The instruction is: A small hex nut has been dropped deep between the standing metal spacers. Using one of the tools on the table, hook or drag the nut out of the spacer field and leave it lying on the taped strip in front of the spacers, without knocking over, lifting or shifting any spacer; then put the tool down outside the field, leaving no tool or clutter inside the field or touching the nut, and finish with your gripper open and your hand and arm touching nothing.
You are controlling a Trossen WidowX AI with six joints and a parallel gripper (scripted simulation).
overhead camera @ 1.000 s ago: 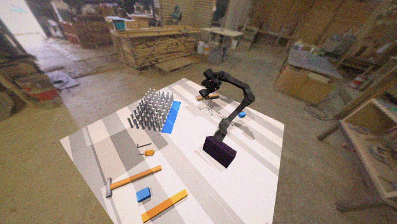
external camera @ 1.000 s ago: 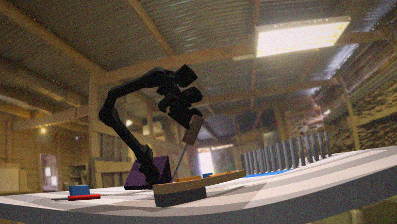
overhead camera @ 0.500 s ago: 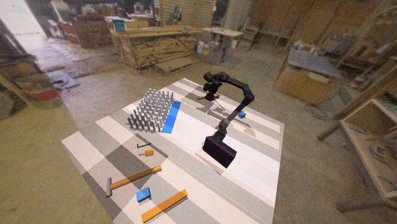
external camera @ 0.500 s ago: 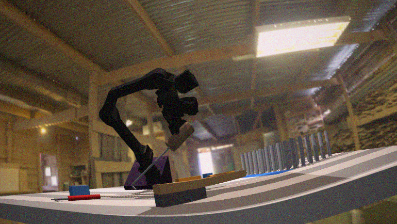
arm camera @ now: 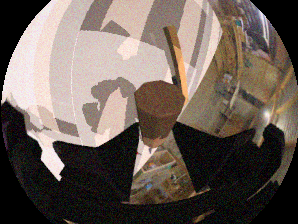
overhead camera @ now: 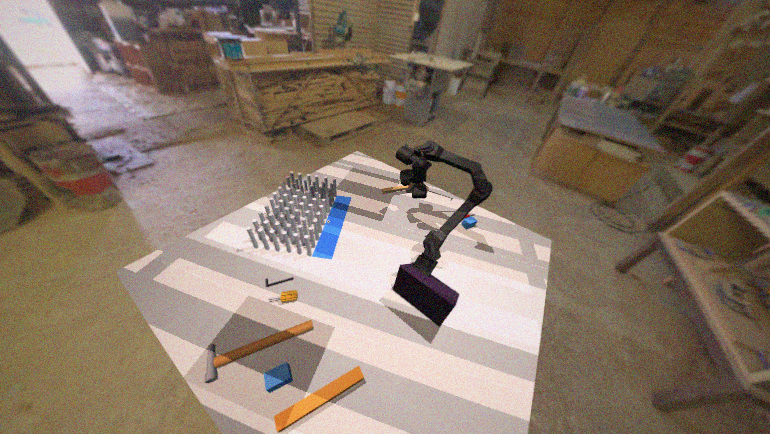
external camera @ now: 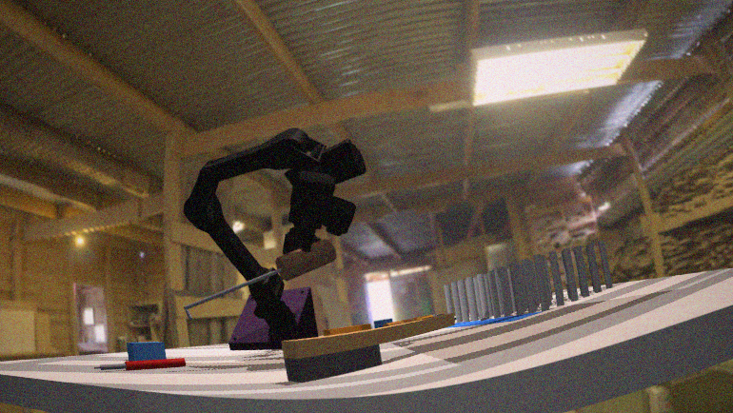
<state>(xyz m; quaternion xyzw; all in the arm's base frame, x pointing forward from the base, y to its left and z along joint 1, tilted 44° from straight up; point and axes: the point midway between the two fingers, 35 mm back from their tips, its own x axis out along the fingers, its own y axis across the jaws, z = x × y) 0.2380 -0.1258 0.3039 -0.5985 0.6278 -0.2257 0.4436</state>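
Observation:
My gripper [overhead camera: 418, 187] [external camera: 307, 249] [arm camera: 156, 125] is shut on the brown wooden handle [external camera: 303, 262] [arm camera: 159, 102] of a hook tool. Its thin metal rod [external camera: 230, 290] slants down to a small bent tip, above the table on the arm-base side. The tool is clear of the spacers. The grey metal spacers [overhead camera: 293, 215] [external camera: 528, 285] stand upright in rows. The blue taped strip [overhead camera: 325, 245] [external camera: 492, 322] lies along their front. A tiny pale spot [overhead camera: 328, 221] shows at the strip's spacer-side edge; I cannot tell whether it is the nut.
Below the gripper is a wooden-backed brush [external camera: 333, 346] [arm camera: 172, 42]. A red screwdriver [external camera: 155, 363] lies by a blue block [overhead camera: 469, 222] [external camera: 147, 351]. Elsewhere lie a black L-key [overhead camera: 280, 281], a yellow-handled tool [overhead camera: 289, 296], a hammer [overhead camera: 258, 345], another blue block [overhead camera: 278, 377] and an orange bar [overhead camera: 319, 398].

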